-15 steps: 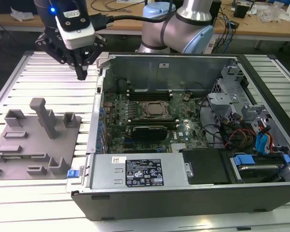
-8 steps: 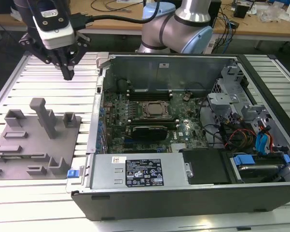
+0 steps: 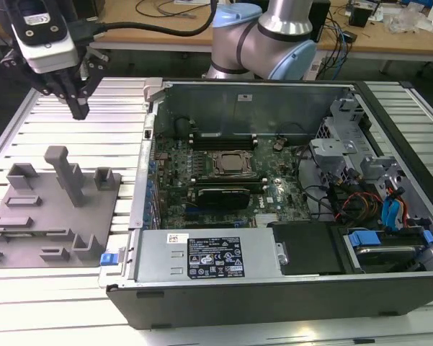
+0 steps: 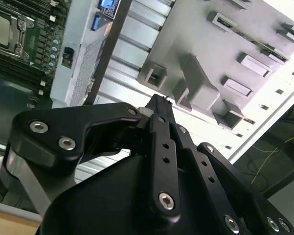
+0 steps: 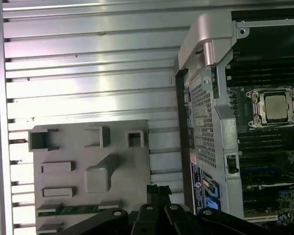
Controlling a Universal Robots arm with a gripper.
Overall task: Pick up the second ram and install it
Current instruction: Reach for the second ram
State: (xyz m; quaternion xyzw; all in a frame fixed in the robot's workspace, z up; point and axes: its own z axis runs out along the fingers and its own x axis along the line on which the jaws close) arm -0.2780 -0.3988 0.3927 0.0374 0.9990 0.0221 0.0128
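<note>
Ribbed aluminium tabletop (image 3: 50, 303) carries, at the exterior view's left, a grey plastic holder tray (image 3: 54, 216). The robot's black fingers (image 3: 79, 108) hang over the tabletop near that tray, pressed together and holding nothing. In the first wrist view, the slim green circuit-board ram stick (image 5: 76, 209) sits in a slot of the tray. Rightward stands an open black computer case (image 3: 274, 292) with its green motherboard (image 3: 274, 194).

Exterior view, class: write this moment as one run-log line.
gripper: shut, empty, raised near holder tray | second ram: in tray slot, untouched | install: not done
</note>
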